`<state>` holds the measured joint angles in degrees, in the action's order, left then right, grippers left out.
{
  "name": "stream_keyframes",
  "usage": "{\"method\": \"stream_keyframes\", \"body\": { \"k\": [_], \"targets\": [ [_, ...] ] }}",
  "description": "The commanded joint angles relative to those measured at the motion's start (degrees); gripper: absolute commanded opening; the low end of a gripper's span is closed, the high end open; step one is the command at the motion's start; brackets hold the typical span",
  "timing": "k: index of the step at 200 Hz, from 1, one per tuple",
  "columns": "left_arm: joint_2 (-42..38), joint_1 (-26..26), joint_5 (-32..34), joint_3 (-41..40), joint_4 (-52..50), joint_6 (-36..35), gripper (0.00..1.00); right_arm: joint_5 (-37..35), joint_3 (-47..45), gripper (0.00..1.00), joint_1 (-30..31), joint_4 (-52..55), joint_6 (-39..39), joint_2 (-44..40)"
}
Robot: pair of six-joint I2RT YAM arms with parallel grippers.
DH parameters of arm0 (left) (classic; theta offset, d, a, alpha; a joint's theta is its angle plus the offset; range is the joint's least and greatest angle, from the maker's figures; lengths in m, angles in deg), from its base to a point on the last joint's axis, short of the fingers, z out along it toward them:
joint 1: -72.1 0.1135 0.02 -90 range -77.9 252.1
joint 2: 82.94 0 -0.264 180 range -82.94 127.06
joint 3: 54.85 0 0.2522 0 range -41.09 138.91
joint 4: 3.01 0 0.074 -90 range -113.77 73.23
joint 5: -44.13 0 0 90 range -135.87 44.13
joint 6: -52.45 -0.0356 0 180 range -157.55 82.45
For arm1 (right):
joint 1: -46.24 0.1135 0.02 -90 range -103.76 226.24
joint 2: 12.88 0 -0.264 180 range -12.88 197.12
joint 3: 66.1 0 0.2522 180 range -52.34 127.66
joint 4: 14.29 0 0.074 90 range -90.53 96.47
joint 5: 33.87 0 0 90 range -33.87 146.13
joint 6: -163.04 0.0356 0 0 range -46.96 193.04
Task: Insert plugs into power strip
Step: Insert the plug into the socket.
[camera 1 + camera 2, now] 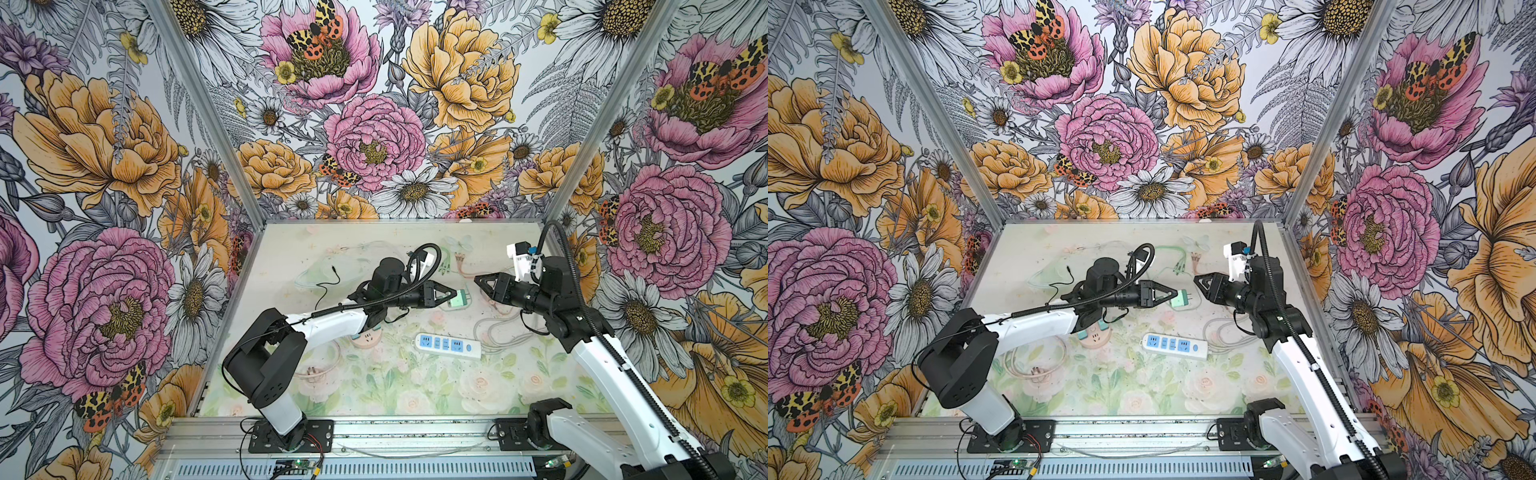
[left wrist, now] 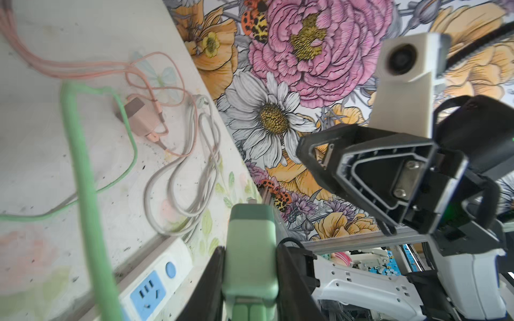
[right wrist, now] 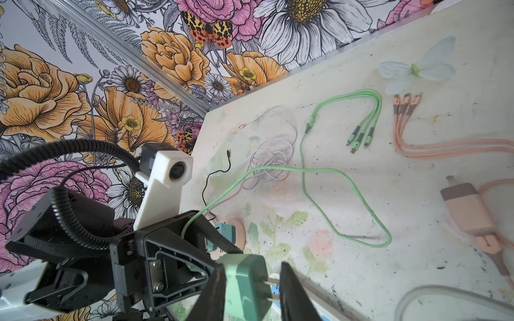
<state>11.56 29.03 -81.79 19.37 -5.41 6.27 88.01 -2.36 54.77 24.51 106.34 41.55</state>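
Note:
My left gripper (image 1: 455, 295) is shut on a green plug (image 1: 460, 300), which it holds in the air above the table with the prongs pointing towards the right arm. The left wrist view shows the plug (image 2: 250, 250) clamped between both fingers. A short way beyond the prongs, my right gripper (image 1: 478, 279) faces the plug, open and touching nothing. Through its gap I see the plug (image 3: 244, 286) and its two prongs. The white power strip (image 1: 449, 345) with blue sockets lies flat below, nearer the front. A pink-brown plug (image 3: 467, 208) lies on the table.
A round pink socket hub (image 1: 1096, 336) carrying teal plugs sits partly under the left arm. The strip's white cord (image 2: 194, 166) is coiled at its right. Green (image 3: 306, 166) and pink multi-tip cables trail towards the back wall. Side walls stand close.

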Motion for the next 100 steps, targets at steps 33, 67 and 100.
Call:
{"method": "stream_keyframes", "body": {
  "k": [33,67,100],
  "targets": [
    [-1.64,1.92,5.90,14.53,-44.67,-19.76,0.08,-7.15,0.56,0.34,-0.88,3.18,-3.94,-0.21],
    [1.94,1.45,7.05,21.78,-58.83,-25.80,0.10,-10.24,0.58,0.33,-1.06,4.18,-4.14,0.06],
    [5.06,0.53,12.92,25.91,-69.81,-28.91,0.09,-13.38,-0.37,0.33,-1.16,4.85,-4.21,-0.95]
  ]
}}
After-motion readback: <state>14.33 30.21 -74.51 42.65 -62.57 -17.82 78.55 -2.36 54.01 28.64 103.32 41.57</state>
